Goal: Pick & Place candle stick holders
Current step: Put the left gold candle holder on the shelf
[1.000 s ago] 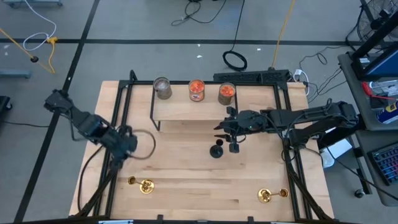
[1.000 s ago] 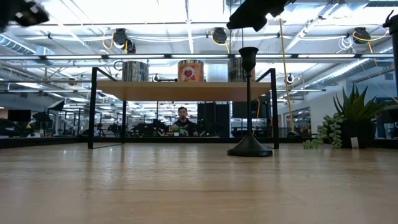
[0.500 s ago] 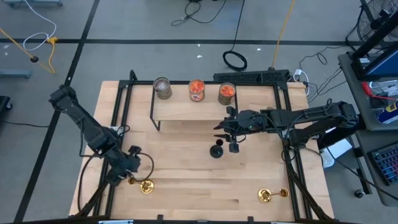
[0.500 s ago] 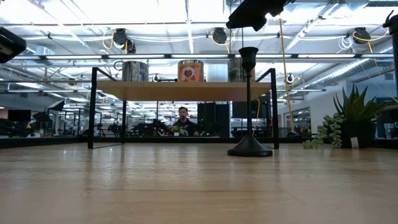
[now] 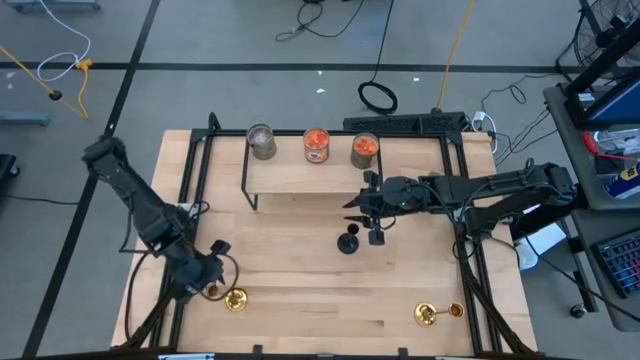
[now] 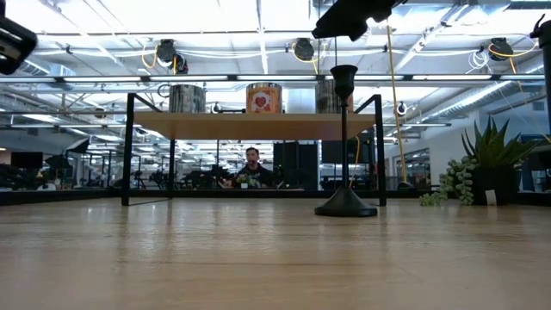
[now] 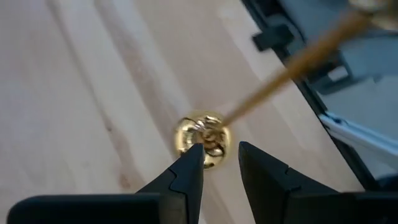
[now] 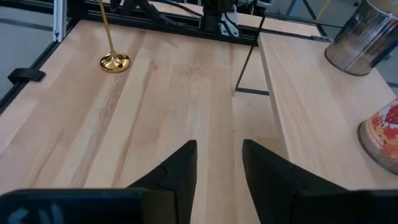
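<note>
Your left gripper (image 5: 208, 279) sits at the lower left of the high view, beside the left brass candle stick holder (image 5: 233, 298), which stands upright on the table (image 5: 300, 300). In the left wrist view the fingers (image 7: 186, 171) are spread, with the holder's round base (image 7: 204, 138) showing just beyond the tips; no contact with it is visible. Its thin gold stem (image 7: 292, 68) runs toward the upper right of that frame.

Your right gripper (image 5: 362, 212) is at centre frame in the high view, just above and beside the black candle stick holder (image 5: 348, 242), which stands upright on the boards. In the low view that holder (image 6: 344, 146) stands free, its cup close below the dark gripper body at the top edge. The right wrist view shows the fingers (image 8: 183, 165) parted with bare wood between them.

The second brass candle stick holder (image 5: 427, 315) stands at the lower right of the high view, well apart from both grippers.

Three jars (image 5: 315, 145) stand in a row on the raised shelf (image 5: 300, 178) in the upper middle.
</note>
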